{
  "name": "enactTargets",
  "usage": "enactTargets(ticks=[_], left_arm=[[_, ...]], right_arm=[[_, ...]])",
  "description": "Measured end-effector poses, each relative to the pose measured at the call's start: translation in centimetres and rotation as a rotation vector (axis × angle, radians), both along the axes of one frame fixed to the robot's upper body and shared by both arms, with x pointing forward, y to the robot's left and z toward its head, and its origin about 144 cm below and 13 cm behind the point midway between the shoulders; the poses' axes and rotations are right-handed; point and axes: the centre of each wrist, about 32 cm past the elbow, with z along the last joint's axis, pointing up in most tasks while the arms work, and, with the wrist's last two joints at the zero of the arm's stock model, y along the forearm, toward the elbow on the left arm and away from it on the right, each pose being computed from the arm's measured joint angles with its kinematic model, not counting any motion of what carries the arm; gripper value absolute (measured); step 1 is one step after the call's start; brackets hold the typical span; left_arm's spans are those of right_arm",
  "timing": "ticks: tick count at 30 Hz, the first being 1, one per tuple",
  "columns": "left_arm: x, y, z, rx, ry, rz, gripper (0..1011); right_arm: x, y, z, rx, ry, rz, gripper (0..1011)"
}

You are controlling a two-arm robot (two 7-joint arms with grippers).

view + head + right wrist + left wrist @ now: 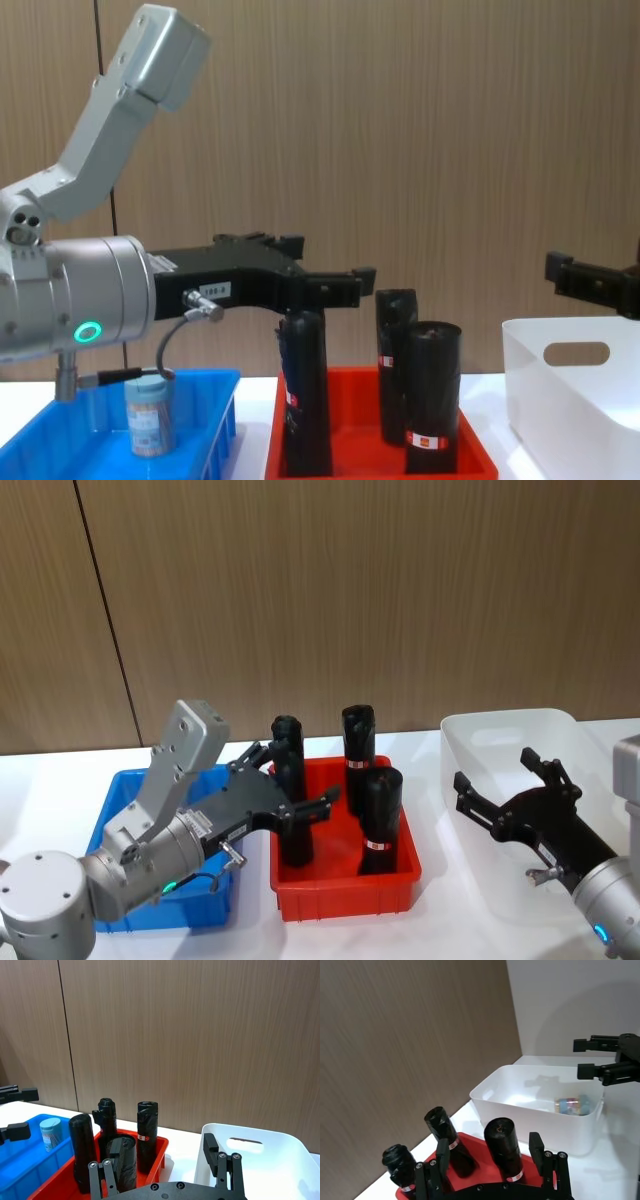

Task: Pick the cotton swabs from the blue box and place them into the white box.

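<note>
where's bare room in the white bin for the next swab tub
The white plastic bin is mostly bare floor; one clear cotton swab tub lies by its wall. The red tray is crowded with black rolls.

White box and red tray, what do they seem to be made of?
The white box looks like thin moulded plastic, smooth and perhaps slightly translucent: its walls glow pale and its rim is rounded. The red tray seems opaque, glossier plastic, judging by the sheen on its moulded rim.

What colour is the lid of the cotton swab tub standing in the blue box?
The cotton swab tub's lid is pale blue, clearest in the right wrist view.
</note>
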Motion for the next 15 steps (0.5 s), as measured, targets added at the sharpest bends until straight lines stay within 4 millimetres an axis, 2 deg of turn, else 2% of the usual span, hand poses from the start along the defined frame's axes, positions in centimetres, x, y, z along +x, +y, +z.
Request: enactTargets(ticks=[15], left_arm=[[-1.9,-1.6,-0.7,-0.002,-0.058,0.148,1004]], right_arm=[[0.0,0.0,0.0,0.0,0.001,0.001,1002]])
